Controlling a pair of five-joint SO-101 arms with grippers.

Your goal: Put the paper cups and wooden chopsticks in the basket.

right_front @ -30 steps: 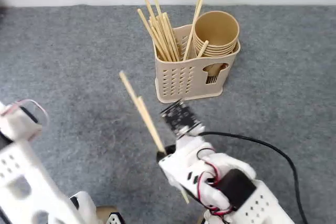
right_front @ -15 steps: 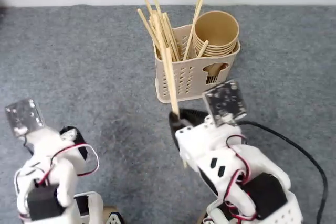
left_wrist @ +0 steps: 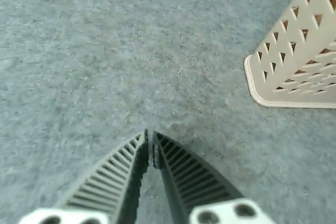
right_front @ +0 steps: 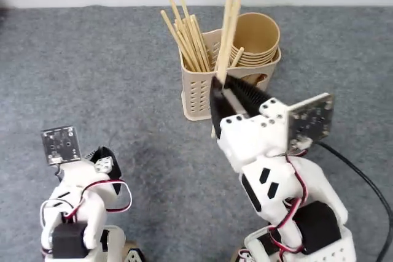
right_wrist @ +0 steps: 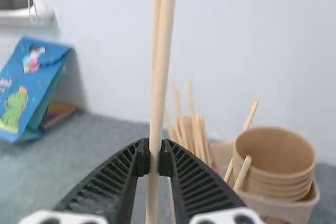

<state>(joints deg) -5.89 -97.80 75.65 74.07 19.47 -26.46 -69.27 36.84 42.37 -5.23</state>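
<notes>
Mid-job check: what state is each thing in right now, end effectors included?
Right end effector: shut on the held chopsticks.
Held chopsticks: upright, raised in front of the basket, not yet in it.
Left end effector: shut, empty, above the carpet.
Basket: upright on the carpet.
Paper cups: nested in one stack, in the basket.
Stored chopsticks: standing tilted in the basket's other compartment.

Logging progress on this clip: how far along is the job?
Done: the stacked paper cups and a bundle of wooden chopsticks stand in the basket. In hand: the right gripper grips a chopstick pair upright near it. Remaining: dropping that pair in. The left gripper is shut, empty.
</notes>
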